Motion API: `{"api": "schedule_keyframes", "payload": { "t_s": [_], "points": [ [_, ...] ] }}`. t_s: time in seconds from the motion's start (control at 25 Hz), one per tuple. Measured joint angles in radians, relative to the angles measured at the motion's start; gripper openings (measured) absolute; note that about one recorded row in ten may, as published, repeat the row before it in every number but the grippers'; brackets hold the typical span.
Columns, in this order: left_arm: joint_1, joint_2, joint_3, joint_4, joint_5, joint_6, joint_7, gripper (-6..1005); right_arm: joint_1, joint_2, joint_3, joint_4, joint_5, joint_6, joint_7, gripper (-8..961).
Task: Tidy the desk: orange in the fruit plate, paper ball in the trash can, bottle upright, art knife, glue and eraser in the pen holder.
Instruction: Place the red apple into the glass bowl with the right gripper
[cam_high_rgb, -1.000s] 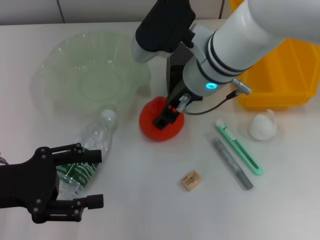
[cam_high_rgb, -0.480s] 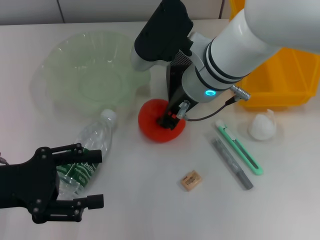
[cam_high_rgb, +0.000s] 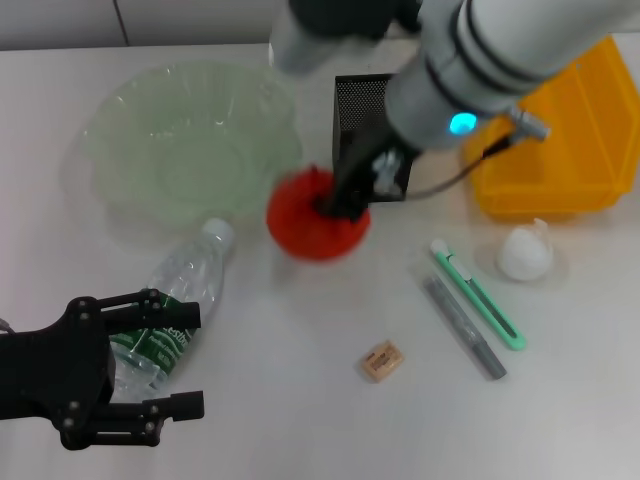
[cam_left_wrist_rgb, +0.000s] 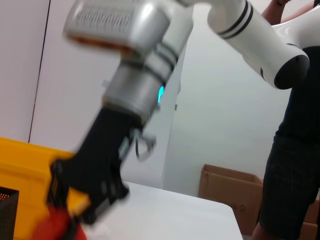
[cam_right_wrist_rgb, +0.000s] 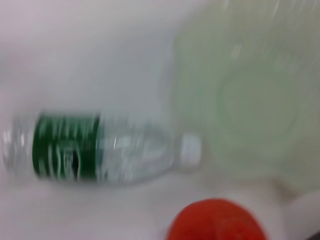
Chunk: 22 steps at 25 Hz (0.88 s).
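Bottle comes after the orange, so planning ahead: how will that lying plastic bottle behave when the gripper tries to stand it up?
The bottle looks nearly empty and clear, so probably light. Its thin ribbed wall may dent under a firm squeeze. Lying on its round side next to the left gripper, it could roll if nudged, and once upright it may tip easily.

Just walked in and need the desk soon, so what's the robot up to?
It is tidying. The right gripper is shut on the orange, beside the fruit plate and not yet in it. The left gripper is open near the bottle, which lies on its side. The art knife, glue, eraser and paper ball lie on the desk.
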Motion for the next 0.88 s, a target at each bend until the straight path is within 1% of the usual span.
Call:
{"api": "schedule_keyframes", "payload": {
  "t_s": [0.08,0.12,0.16,0.2,0.32,0.36,0.4,0.56,0.72,0.84,0.88],
  "points": [
    [0.001,0.000,0.000,0.000,0.000,0.000,0.000,798,-0.006,0.000,0.061,-0.057,0.010,0.001,-0.018,191],
    [0.001,-0.001,0.000,0.000,0.000,0.000,0.000,798,-0.011,0.000,0.087,-0.078,0.028,0.025,-0.033,182],
    [0.001,-0.001,0.000,0.000,0.000,0.000,0.000,798,-0.021,0.001,0.105,-0.078,0.086,0.124,-0.079,173],
    [0.001,-0.001,0.000,0.000,0.000,0.000,0.000,798,-0.021,0.001,0.105,-0.078,0.086,0.124,-0.079,164],
    [0.001,-0.004,0.000,0.000,0.000,-0.003,0.001,798,-0.034,0.001,0.092,-0.011,0.183,0.363,-0.185,135],
    [0.001,-0.007,0.000,-0.001,0.001,-0.005,0.001,798,-0.029,0.003,0.063,0.059,0.235,0.509,-0.218,126],
    [0.001,-0.007,0.000,-0.001,0.001,-0.005,0.001,798,-0.029,0.003,0.063,0.059,0.235,0.509,-0.218,148],
    [0.002,-0.009,-0.001,-0.019,0.015,-0.012,0.003,798,-0.013,0.003,-0.006,0.173,0.302,0.734,-0.277,236],
    [0.001,-0.005,-0.002,-0.036,0.016,-0.015,0.016,798,-0.024,0.003,-0.020,0.178,0.308,0.777,-0.291,375],
    [0.003,-0.003,-0.005,-0.041,0.017,-0.016,0.024,798,-0.057,0.001,-0.015,0.154,0.312,0.770,-0.293,479],
    [0.003,-0.003,-0.005,-0.042,0.017,-0.016,0.025,798,-0.077,-0.002,-0.013,0.136,0.312,0.764,-0.293,500]
  ]
}}
